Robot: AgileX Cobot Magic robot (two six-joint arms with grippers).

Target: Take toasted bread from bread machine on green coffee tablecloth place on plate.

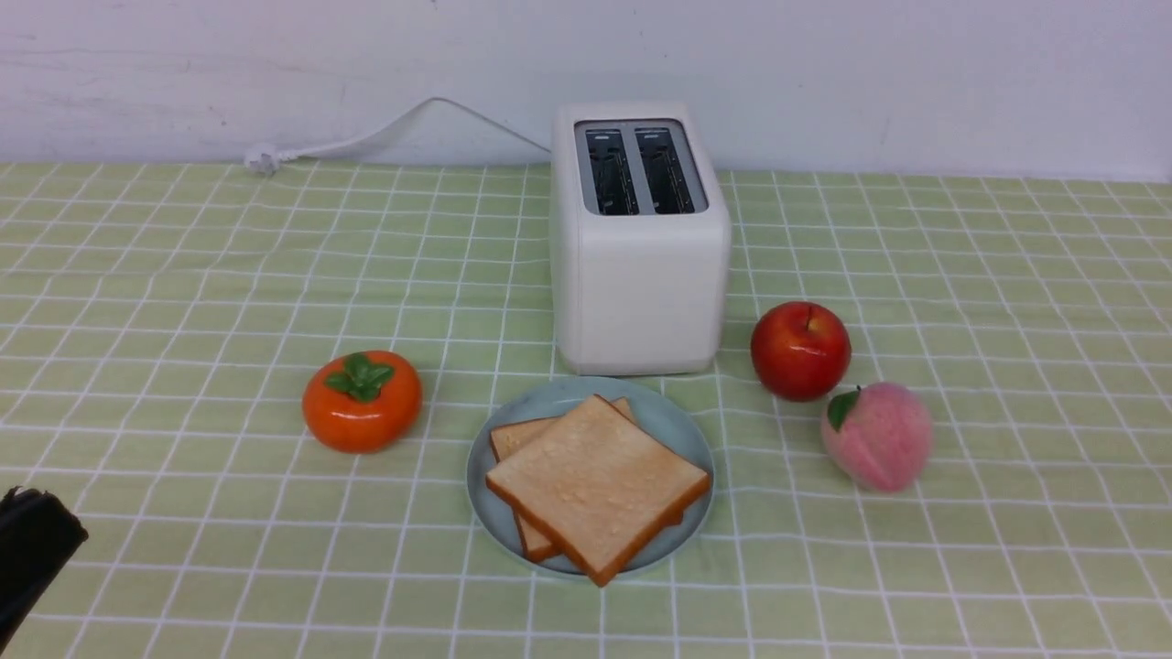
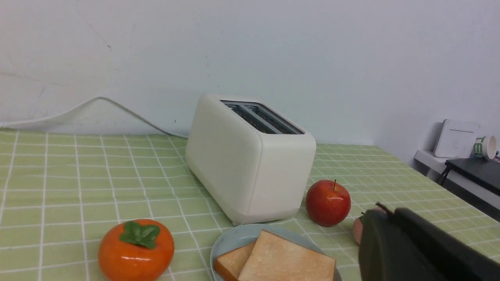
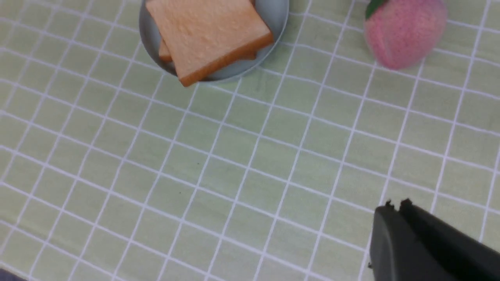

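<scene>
Left gripper: jaws closed together, nothing held; sits at the near left of the green coffee tablecloth, well apart from the plate. Right gripper: fingertips meeting, empty; hangs over bare cloth on the near right, with the peach and the plate beyond it. Toasted bread: two slices, both on the plate. The upper slice lies skewed across the lower slice, and its near corner juts past the plate's rim. Bread machine: just behind the plate, both slots empty, so the task looks complete. Hazards, judged: the overhanging corner is the weak point. A knock to the plate, or a drag on the cloth by either arm, could probably tip or slide the upper slice onto the cloth. The peach, the apple and the persimmon flank the plate. They are round and likely to roll, so a careless sweep by the right arm could send the peach into the rim, and the left arm could do the same with the persimmon. Any closed-jaw contact would push things, not grip them. The power cord lies behind the bread machine, away from both arms, and is a small risk.
</scene>
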